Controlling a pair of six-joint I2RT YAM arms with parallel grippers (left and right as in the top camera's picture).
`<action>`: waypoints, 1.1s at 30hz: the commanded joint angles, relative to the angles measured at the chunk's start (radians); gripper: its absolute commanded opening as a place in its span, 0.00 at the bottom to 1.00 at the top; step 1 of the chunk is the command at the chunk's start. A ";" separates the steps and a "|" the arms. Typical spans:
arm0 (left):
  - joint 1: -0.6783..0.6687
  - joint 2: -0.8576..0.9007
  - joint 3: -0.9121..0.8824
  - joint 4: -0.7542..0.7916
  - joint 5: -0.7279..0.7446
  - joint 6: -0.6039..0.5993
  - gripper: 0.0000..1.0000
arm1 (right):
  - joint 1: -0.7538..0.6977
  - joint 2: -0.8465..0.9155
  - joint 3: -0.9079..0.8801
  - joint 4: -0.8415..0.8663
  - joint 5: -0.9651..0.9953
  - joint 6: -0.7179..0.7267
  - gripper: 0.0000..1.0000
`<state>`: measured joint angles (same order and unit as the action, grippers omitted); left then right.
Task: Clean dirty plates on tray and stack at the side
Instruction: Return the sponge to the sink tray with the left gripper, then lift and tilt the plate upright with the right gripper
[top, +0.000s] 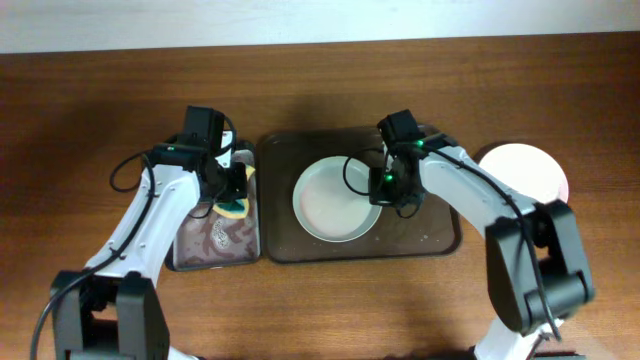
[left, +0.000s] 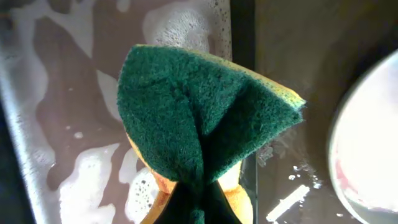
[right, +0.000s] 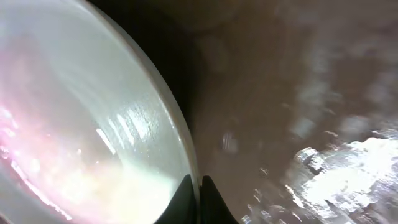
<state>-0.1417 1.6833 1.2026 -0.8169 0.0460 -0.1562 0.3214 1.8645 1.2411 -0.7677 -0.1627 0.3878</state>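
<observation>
One white plate (top: 335, 200) lies in the dark brown tray (top: 440, 235); a faint pink smear shows in it in the right wrist view (right: 74, 124). My right gripper (top: 385, 190) (right: 199, 190) is shut on this plate's right rim. Another white plate (top: 522, 170) lies on the table to the right of the tray. My left gripper (top: 232, 195) (left: 199, 208) is shut on a green and yellow sponge (left: 199, 118), held over the right side of the grey metal pan (top: 215, 240).
The grey pan (left: 81, 124) holds soapy water with foam patches and sits just left of the tray. The tray floor (right: 298, 93) is wet, with foam at the right. Bare wooden table (top: 90, 120) lies all around.
</observation>
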 joint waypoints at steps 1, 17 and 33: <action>0.003 0.048 -0.045 0.042 0.028 0.047 0.00 | -0.001 -0.120 -0.005 -0.020 0.161 -0.024 0.04; 0.039 0.154 -0.055 0.091 -0.079 -0.118 0.33 | 0.152 -0.334 -0.005 -0.036 0.942 -0.148 0.04; 0.053 0.158 -0.057 0.237 -0.079 -0.120 0.65 | 0.283 -0.334 -0.005 -0.003 1.140 -0.144 0.04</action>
<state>-0.0967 1.8374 1.1496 -0.5850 -0.0193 -0.2665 0.5987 1.5520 1.2404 -0.7773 0.9501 0.2321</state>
